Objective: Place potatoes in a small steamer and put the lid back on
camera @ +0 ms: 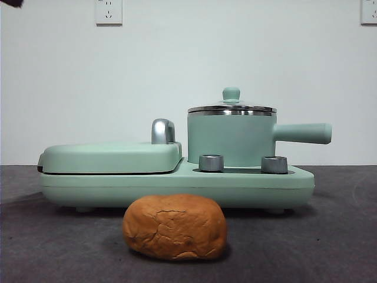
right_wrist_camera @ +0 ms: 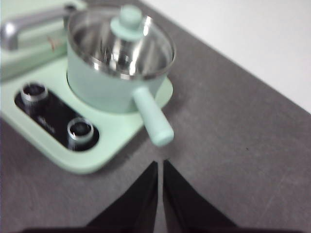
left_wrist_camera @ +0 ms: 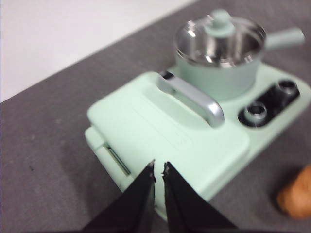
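Note:
One orange-brown bread roll with cracked crust lies on the dark table in front of the appliance; its edge also shows in the left wrist view point(left_wrist_camera: 296, 194). The mint-green small steamer point(camera: 231, 140) stands on the appliance's right side with its handle pointing right. The glass lid point(camera: 231, 108) with its green knob sits on the steamer. My left gripper point(left_wrist_camera: 159, 167) hovers shut over the near corner of the flat griddle cover. My right gripper point(right_wrist_camera: 160, 162) hangs shut above the bare table just past the steamer handle point(right_wrist_camera: 153, 116). Neither holds anything.
The mint-green appliance base point(camera: 177, 183) carries a flat hinged griddle point(camera: 112, 156) with a steel handle point(camera: 162, 131) on its left, and two steel knobs point(camera: 211, 163) in front of the steamer. A black arm tip point(camera: 10, 3) shows at the top left corner.

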